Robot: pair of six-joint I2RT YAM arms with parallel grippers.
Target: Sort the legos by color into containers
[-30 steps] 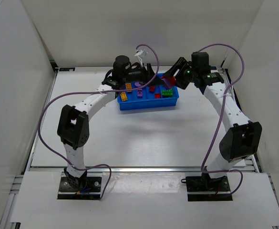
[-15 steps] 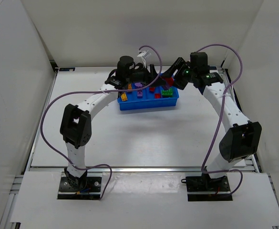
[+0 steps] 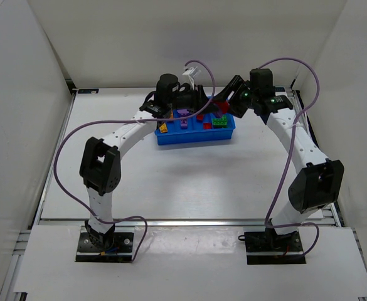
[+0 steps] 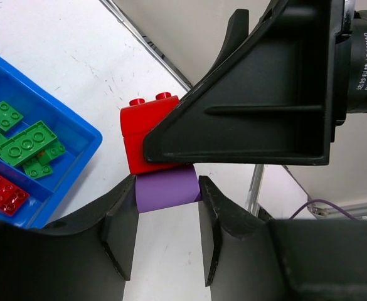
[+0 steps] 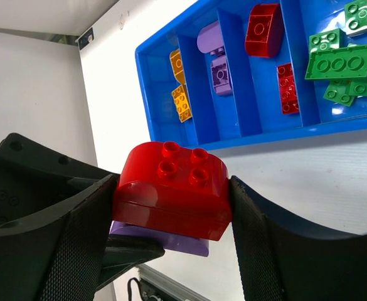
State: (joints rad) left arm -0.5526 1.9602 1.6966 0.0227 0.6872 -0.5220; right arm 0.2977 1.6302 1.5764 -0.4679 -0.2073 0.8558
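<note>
A rounded red lego (image 5: 170, 191) with a purple lego (image 5: 164, 241) stuck under it hangs in the air over the blue tray (image 3: 196, 137). My right gripper (image 5: 170, 207) is shut on the red one, pads on both its sides. My left gripper (image 4: 167, 207) is shut on the purple lego (image 4: 165, 189), just below the red lego (image 4: 142, 141). In the top view both grippers meet at the tray's back edge, the left gripper (image 3: 202, 100) beside the right gripper (image 3: 224, 103). The containers hold orange legos (image 5: 180, 94), purple legos (image 5: 218, 75), red legos (image 5: 263, 22) and green legos (image 5: 340, 63), each colour apart.
The tray's right end wall (image 4: 76, 135) lies a little right of the held pair, with green plates (image 4: 23, 144) inside. The table's back rail (image 4: 152, 47) and the rear wall stand close behind both grippers. Purple cables loop over both arms.
My left gripper has closed on the purple lego under the red one. The right gripper has held still.
</note>
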